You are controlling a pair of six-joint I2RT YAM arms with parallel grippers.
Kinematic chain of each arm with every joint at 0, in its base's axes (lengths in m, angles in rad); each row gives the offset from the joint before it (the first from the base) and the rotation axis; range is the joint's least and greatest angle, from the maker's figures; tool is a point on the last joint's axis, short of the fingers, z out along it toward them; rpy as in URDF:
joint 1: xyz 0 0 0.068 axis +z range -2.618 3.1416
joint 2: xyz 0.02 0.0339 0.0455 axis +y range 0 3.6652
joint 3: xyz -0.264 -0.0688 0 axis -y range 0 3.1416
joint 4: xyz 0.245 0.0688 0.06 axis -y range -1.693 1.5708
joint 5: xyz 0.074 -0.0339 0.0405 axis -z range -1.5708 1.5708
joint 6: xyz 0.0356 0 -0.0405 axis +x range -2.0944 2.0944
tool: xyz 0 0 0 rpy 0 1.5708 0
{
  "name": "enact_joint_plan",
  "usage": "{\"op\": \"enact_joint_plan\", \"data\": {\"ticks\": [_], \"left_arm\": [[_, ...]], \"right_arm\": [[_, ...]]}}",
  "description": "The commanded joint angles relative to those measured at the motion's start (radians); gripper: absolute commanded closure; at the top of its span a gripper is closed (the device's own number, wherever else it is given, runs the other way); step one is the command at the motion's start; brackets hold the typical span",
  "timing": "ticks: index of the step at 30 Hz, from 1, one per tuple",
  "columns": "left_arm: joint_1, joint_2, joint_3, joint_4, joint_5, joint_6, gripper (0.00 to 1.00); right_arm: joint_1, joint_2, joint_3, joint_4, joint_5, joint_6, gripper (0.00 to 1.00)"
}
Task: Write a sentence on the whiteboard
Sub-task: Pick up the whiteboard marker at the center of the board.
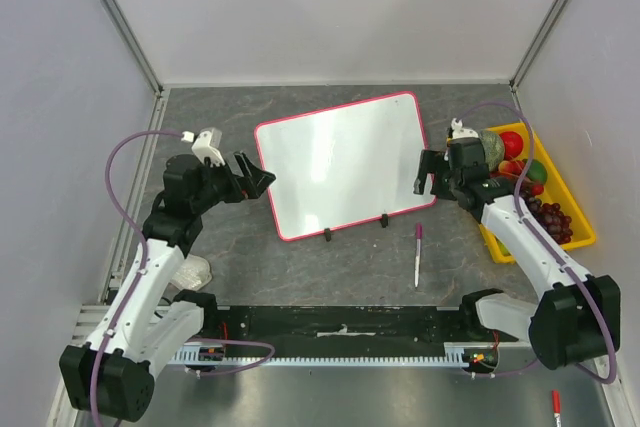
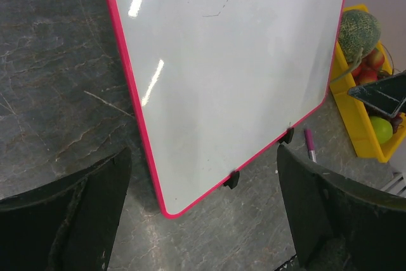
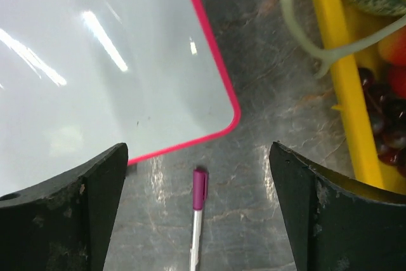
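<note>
Hovering my right pincer, spread wide, above the marker beside the blank whiteboard; I should straddle its barrel squarely.

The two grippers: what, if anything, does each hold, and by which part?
Nothing is held. The left gripper and right gripper both stand open and empty beside the whiteboard; the marker lies untouched.

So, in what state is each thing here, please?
whiteboard: lying flat, no sentence written on it yet
marker: capped, lying loose, not held
left gripper: open, empty
right gripper: open, empty
yellow bin: holds fruit
</note>
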Motion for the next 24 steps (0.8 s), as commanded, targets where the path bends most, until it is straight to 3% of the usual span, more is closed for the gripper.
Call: {"op": "enact_joint_plan", "data": {"ticks": [1, 8, 13, 17, 18, 24], "left_arm": [[0.003, 0.016, 0.004, -0.032, 0.035, 0.000, 0.00], [0.003, 0.071, 0.010, -0.058, 0.074, 0.020, 0.01], [0.003, 0.063, 0.010, -0.064, 0.080, 0.025, 0.02], [0.003, 0.063, 0.014, -0.067, 0.086, 0.038, 0.02], [0.003, 0.066, 0.019, -0.070, 0.088, 0.040, 0.02], [0.003, 0.083, 0.031, -0.080, 0.104, 0.048, 0.02]], "right_arm": [[0.048, -0.003, 0.004, -0.096, -0.030, 0.016, 0.02], [0.212, 0.040, -0.008, -0.213, 0.054, 0.077, 0.02], [0.236, 0.028, -0.077, -0.242, 0.102, 0.136, 0.02], [0.237, 0.037, -0.117, -0.223, 0.084, 0.175, 0.08], [0.237, 0.048, -0.118, -0.220, 0.082, 0.179, 0.15], [0.237, 0.112, -0.144, -0.182, 0.064, 0.183, 0.28]]}}
